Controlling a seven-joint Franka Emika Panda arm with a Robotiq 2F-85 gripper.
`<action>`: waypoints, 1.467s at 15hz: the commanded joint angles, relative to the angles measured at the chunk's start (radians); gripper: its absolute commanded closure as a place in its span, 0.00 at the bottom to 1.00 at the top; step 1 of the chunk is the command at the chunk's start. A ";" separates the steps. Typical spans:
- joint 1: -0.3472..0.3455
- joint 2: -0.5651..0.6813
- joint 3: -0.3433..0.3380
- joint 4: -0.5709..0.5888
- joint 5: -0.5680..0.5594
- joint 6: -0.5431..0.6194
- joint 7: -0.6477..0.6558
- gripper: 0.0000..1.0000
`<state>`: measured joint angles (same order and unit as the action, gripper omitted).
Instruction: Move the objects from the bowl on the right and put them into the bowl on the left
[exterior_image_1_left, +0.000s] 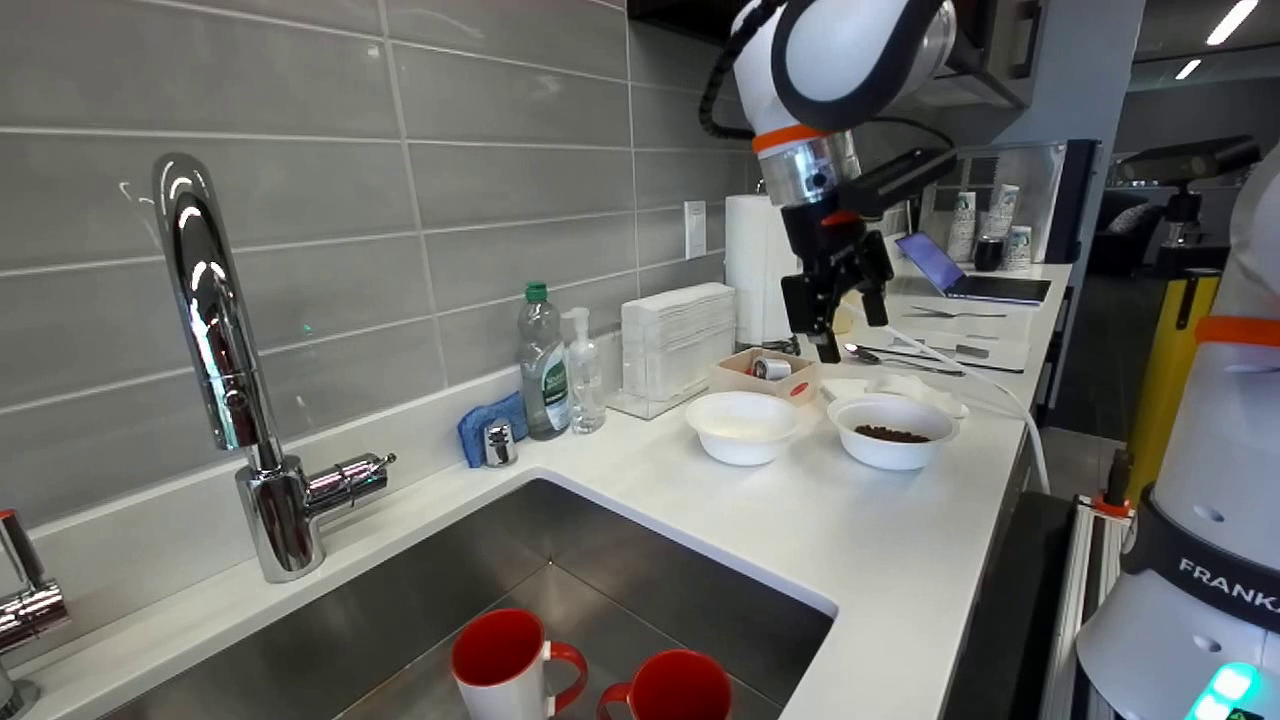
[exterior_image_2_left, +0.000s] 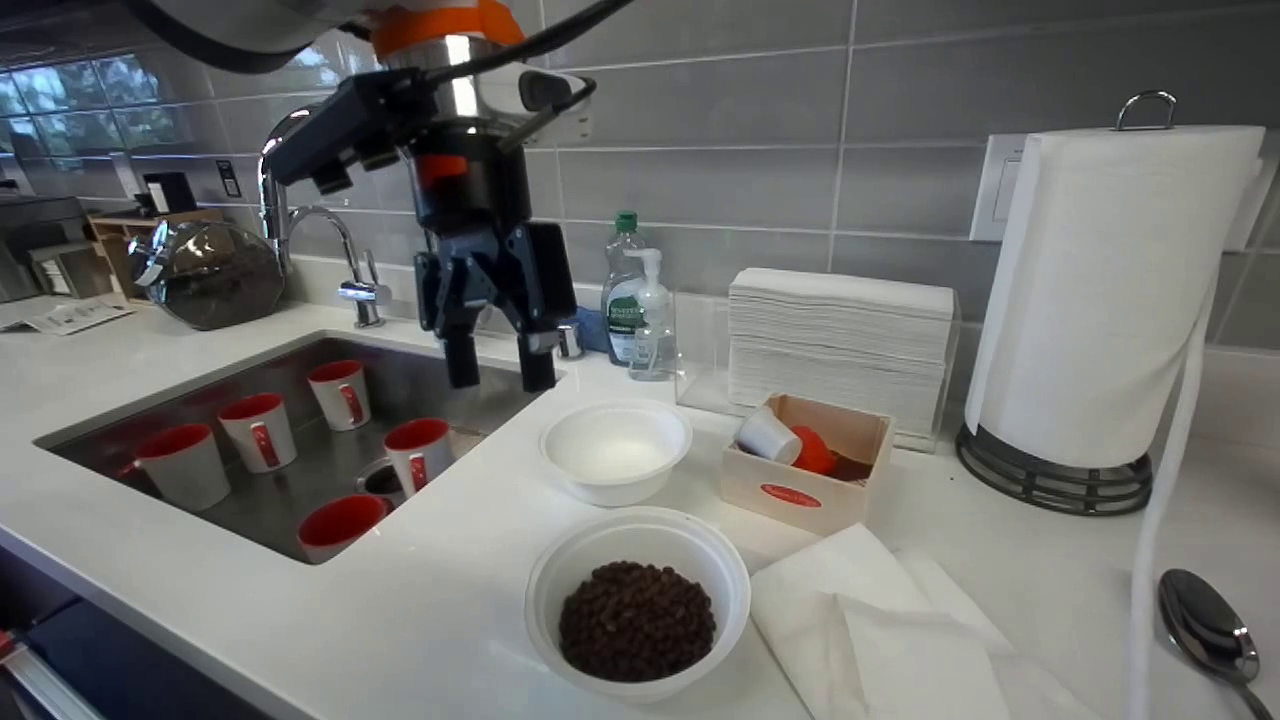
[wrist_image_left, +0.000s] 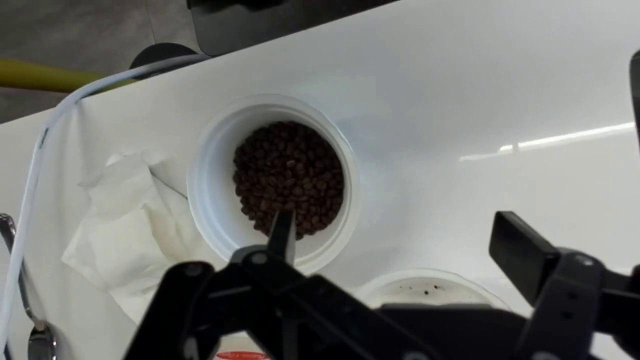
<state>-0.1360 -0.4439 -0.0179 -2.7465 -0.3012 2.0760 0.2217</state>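
A white bowl with dark brown beans stands on the counter. Its side shows in an exterior view, and its rim shows in an exterior view and in the wrist view. The beans also show in an exterior view. A second white bowl stands beside it, with a few dark specks inside in the wrist view, where my gripper partly hides it. My gripper is open and empty, raised above the bowls in both exterior views.
A small wooden box, a napkin stack, a paper towel roll, and soap bottles stand near the wall. Crumpled napkins lie beside the bean bowl. The sink holds several red-white mugs. A white cable crosses the counter.
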 joint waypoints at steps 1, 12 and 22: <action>-0.037 0.048 0.017 -0.014 -0.080 0.066 0.055 0.00; -0.074 0.252 0.002 -0.015 -0.220 0.248 0.163 0.00; -0.067 0.406 -0.047 -0.014 -0.412 0.327 0.303 0.00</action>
<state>-0.2044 -0.0815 -0.0400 -2.7617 -0.6213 2.3628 0.4543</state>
